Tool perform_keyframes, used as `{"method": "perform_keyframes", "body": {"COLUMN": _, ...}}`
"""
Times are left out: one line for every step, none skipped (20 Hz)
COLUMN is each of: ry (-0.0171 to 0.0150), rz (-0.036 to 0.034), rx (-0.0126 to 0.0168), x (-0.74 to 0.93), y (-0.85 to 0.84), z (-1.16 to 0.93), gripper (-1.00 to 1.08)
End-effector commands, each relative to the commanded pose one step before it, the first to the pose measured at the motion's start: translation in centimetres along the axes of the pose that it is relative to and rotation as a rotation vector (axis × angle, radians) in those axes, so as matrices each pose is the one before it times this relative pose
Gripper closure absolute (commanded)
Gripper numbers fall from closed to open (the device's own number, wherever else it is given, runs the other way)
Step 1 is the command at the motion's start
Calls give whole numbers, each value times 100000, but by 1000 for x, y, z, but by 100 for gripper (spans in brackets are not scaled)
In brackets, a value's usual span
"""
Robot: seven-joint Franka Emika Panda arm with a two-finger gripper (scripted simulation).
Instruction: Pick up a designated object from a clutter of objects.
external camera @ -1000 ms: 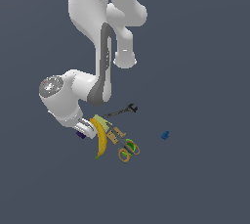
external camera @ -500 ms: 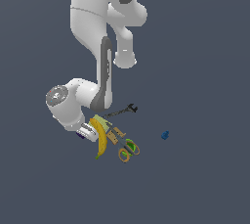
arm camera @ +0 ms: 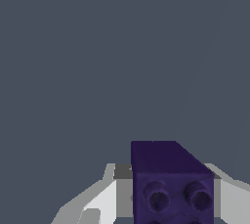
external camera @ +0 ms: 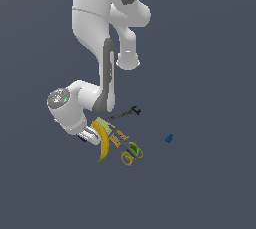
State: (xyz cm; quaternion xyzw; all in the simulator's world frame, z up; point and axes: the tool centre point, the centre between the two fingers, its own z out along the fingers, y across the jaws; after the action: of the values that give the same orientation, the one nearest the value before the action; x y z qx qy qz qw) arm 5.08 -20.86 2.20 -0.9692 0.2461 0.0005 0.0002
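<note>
since a second ago the arm has swung its wrist lower and more toward the clutter; the gripper (external camera: 86,136) now sits right at the left end of the banana (external camera: 103,141), where before it was a bit further to the exterior view's left. in the wrist view the purple block (arm camera: 170,184) fills the space between the two pale fingers (arm camera: 97,206), one on each side and very close to its walls. so i judge the gripper is closed on the block, or almost; real contact i cannot fully confirm. in the exterior view the block is only a dark speck under the hand. this means the grasp step looks done, and the lift is what remains.

for room: the banana lies just beside the gripper on the right, with the scissors (external camera: 129,152) and wrench (external camera: 125,114) a little further right. the blue block (external camera: 169,138) is well apart. the left and near sides are open floor, and straight up is free, so rising vertically seems the safest way.
</note>
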Motion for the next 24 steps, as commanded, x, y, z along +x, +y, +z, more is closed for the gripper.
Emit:
{"method": "perform_keyframes", "body": {"ry": 67, "rz": 22, "rx": -15, "x": 33, "y": 19, "z": 16, "gripper": 108}}
{"method": "perform_keyframes", "body": {"ry": 0, "rz": 0, "rx": 0, "x": -26, "y": -4, "z": -43, "gripper": 108}}
{"method": "perform_keyframes", "body": {"ry": 0, "rz": 0, "rx": 0, "x": -8, "y": -13, "z": -24, "gripper": 108}}
{"method": "perform_keyframes", "body": {"ry": 0, "rz": 0, "rx": 0, "x": -24, "y": -40, "z": -73, "gripper": 108}}
{"method": "perform_keyframes", "body": {"ry": 0, "rz": 0, "rx": 0, "x": -40, "y": -66, "z": -122, "gripper": 108}}
{"method": "perform_keyframes", "body": {"ry": 0, "rz": 0, "rx": 0, "x": -56, "y": -93, "z": -171, "gripper": 108}}
{"method": "perform_keyframes", "body": {"ry": 0, "rz": 0, "rx": 0, "x": -72, "y": -120, "z": -220, "gripper": 108}}
{"method": "perform_keyframes", "body": {"ry": 0, "rz": 0, "rx": 0, "x": -88, "y": -147, "z": -270, "gripper": 108}}
{"method": "perform_keyframes", "body": {"ry": 0, "rz": 0, "rx": 0, "x": -104, "y": -174, "z": -320, "gripper": 108}}
{"method": "perform_keyframes", "body": {"ry": 0, "rz": 0, "rx": 0, "x": -121, "y": -202, "z": -371, "gripper": 108}}
{"method": "perform_keyframes", "body": {"ry": -39, "rz": -8, "rx": 56, "x": -137, "y": -233, "z": -404, "gripper": 108}}
{"method": "perform_keyframes", "body": {"ry": 0, "rz": 0, "rx": 0, "x": -154, "y": -258, "z": -475, "gripper": 108}}
{"method": "perform_keyframes", "body": {"ry": 0, "rz": 0, "rx": 0, "x": -171, "y": -288, "z": -529, "gripper": 108}}
{"method": "perform_keyframes", "body": {"ry": 0, "rz": 0, "rx": 0, "x": -188, "y": -317, "z": -584, "gripper": 108}}
{"method": "perform_keyframes", "body": {"ry": 0, "rz": 0, "rx": 0, "x": -206, "y": -348, "z": -641, "gripper": 108}}
{"method": "perform_keyframes", "body": {"ry": 0, "rz": 0, "rx": 0, "x": -224, "y": -379, "z": -699, "gripper": 108}}
{"method": "perform_keyframes", "body": {"ry": 0, "rz": 0, "rx": 0, "x": -242, "y": -411, "z": -760, "gripper": 108}}
{"method": "perform_keyframes", "body": {"ry": 0, "rz": 0, "rx": 0, "x": -261, "y": -444, "z": -822, "gripper": 108}}
{"method": "perform_keyframes", "body": {"ry": 0, "rz": 0, "rx": 0, "x": -279, "y": -475, "z": -883, "gripper": 108}}
{"method": "perform_keyframes", "body": {"ry": 9, "rz": 67, "rx": 14, "x": -286, "y": -462, "z": -944, "gripper": 108}}
{"method": "perform_keyframes", "body": {"ry": 0, "rz": 0, "rx": 0, "x": -308, "y": -529, "z": -987, "gripper": 108}}
{"method": "perform_keyframes", "body": {"ry": 0, "rz": 0, "rx": 0, "x": -320, "y": -552, "z": -1032, "gripper": 108}}
{"method": "perform_keyframes", "body": {"ry": 0, "rz": 0, "rx": 0, "x": -330, "y": -572, "z": -1074, "gripper": 108}}
{"method": "perform_keyframes", "body": {"ry": 21, "rz": 14, "rx": -64, "x": -334, "y": -582, "z": -1095, "gripper": 108}}
